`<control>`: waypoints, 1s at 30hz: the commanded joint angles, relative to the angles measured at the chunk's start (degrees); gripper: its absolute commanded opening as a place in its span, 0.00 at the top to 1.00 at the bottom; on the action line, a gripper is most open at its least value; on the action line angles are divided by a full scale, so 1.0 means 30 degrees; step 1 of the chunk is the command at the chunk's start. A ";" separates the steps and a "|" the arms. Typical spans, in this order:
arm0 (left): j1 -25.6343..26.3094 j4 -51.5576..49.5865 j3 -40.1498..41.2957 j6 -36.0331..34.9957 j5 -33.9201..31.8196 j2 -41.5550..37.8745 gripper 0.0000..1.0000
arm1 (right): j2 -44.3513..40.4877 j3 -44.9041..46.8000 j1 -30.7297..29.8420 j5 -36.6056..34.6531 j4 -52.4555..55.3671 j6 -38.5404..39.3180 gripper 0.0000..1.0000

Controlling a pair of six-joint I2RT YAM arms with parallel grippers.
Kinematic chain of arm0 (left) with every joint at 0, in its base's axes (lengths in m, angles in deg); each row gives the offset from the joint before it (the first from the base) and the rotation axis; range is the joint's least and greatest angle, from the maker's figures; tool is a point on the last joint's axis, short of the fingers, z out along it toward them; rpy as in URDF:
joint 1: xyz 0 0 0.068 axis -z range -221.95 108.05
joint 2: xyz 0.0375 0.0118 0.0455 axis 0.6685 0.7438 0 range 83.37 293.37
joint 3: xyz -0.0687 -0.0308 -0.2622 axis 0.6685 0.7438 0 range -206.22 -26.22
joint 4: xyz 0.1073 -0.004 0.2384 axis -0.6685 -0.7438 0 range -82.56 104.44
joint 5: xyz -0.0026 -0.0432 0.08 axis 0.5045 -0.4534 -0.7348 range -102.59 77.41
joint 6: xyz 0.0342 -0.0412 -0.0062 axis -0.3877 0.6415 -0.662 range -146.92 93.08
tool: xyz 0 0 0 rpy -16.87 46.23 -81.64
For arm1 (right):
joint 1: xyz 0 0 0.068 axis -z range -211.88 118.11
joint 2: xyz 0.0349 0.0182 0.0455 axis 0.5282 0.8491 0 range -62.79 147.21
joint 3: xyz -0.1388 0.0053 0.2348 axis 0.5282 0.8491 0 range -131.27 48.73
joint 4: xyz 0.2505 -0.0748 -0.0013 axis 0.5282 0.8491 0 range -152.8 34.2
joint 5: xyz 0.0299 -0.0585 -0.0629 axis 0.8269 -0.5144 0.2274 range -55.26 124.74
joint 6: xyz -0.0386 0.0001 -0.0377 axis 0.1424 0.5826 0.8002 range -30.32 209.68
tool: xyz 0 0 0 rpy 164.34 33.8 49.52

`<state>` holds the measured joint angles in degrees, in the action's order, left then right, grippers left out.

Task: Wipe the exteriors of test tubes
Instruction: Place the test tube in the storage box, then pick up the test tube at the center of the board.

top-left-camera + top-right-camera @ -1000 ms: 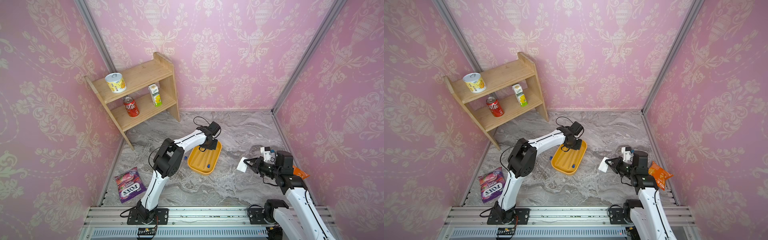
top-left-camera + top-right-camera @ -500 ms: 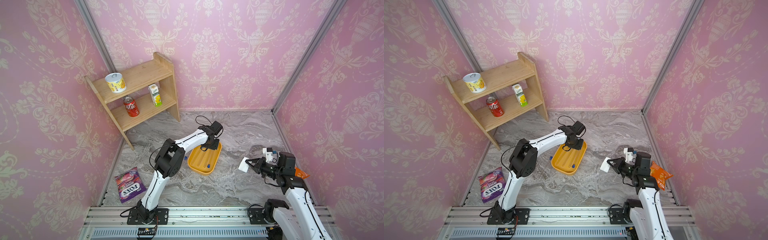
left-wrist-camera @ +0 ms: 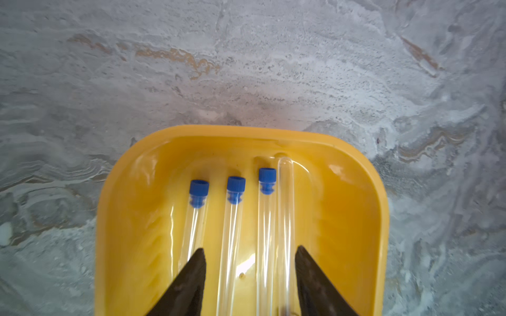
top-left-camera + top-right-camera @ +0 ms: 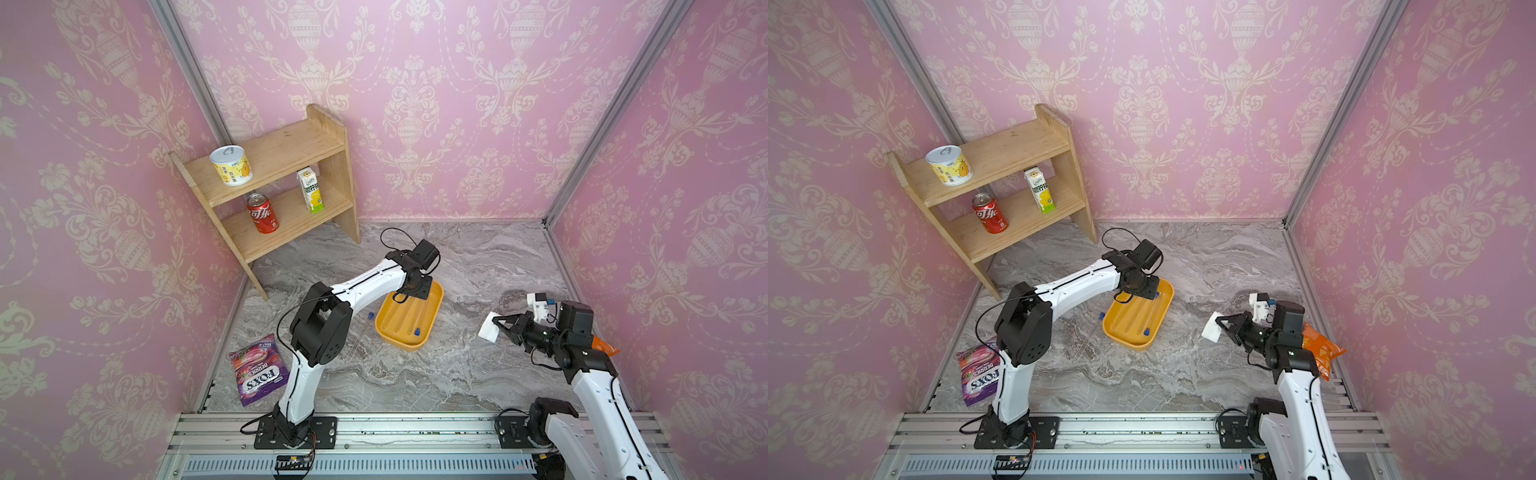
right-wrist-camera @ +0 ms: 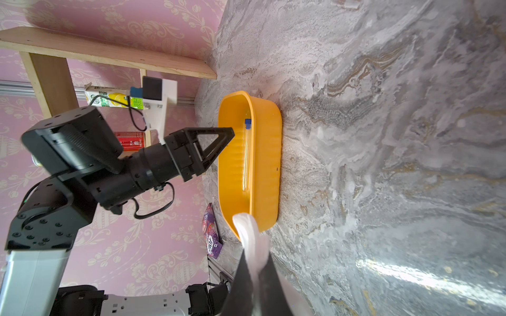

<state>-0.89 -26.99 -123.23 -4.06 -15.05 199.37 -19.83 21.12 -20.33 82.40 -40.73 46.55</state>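
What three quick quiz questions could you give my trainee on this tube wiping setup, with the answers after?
1. True or false: the left gripper is clamped on a tube.
2. What does the right gripper hold? A, a tube; B, a white pad; C, nothing.
3. How many tubes lie in the yellow tray in the left wrist view?

Key
1. False: its jaws stand apart above the tray, gripping nothing.
2. B.
3. Four: three show blue caps and one shows its rounded end.
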 commanded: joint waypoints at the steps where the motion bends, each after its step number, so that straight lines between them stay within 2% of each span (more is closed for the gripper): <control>1: -0.0207 0.0310 0.1326 -0.0182 -0.1037 -0.2731 0.39 | 0.0145 -0.0891 0.0119 0.0237 0.0504 0.0816 1.00; 5: -0.0859 0.0559 0.3227 -0.0066 -0.1078 -0.5017 0.29 | 0.0597 -0.1180 0.0101 0.0417 0.1012 0.1293 1.00; 6: -0.1056 0.0593 0.3650 -0.0029 -0.1062 -0.5506 0.23 | 0.0671 -0.1220 0.0088 0.0418 0.1131 0.1384 1.00; 7: -0.1361 0.0666 0.4246 0.0013 -0.0986 -0.6091 0.11 | 0.0734 -0.1250 0.0101 0.0418 0.1197 0.1456 1.00; 9: -0.2069 0.0946 0.5513 0.0117 -0.0731 -0.7145 0.02 | 0.0880 -0.1231 0.0078 0.0352 0.1236 0.1442 1.00; 14: -0.4018 0.0881 0.8284 -0.0403 -0.0110 -0.9666 0.01 | 0.0953 -0.1035 0.0024 0.0170 0.0993 0.1086 1.00; 19: -0.5153 -0.0559 0.9396 -0.1463 0.0044 -1.0870 0.01 | 0.1101 -0.1304 -0.0240 0.0139 0.1654 0.1671 1.00; 24: -0.6645 -0.0930 1.0467 -0.2028 0.1567 -1.0999 0.13 | 0.1683 -0.1539 -0.0753 0.0300 0.2337 0.2539 1.00; 27: -0.7362 -0.0690 1.0729 -0.2058 0.2739 -1.0392 0.27 | 0.1905 -0.1683 -0.1187 0.0153 0.2579 0.2727 1.00; 30: -0.7876 -0.0642 1.0391 -0.1731 0.4056 -0.9094 0.46 | 0.1941 -0.1770 -0.1490 -0.0153 0.2678 0.2639 1.00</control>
<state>-23.49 -27.56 -91.80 -8.79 -8.45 169.10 -14.17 17.71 -24.07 82.47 -34.39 52.64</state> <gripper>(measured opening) 0.576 0.065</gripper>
